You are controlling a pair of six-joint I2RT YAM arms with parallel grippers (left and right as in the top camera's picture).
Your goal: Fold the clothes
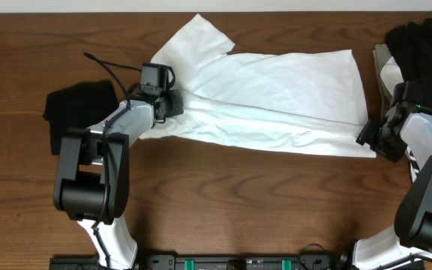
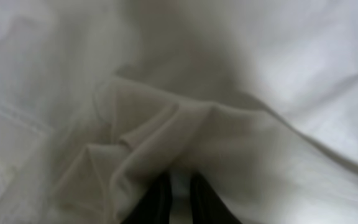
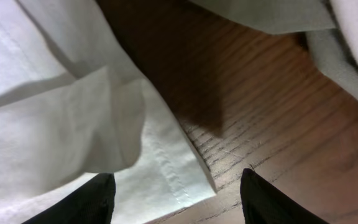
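The shirt [image 1: 276,90] lies long from 9 to 3 o'clock, the left gripper [image 2: 180,186] pinching its bunched 9 o'clock end, the right gripper [image 3: 178,177] open astride the 4 o'clock hem corner [image 3: 194,177].

The left gripper [image 1: 172,103] is seen lowered at the sleeve end of the white T-shirt [image 1: 276,90], fingers [image 2: 160,199] nearly together; the right gripper [image 1: 372,139] is held spread wide at the hem corner.
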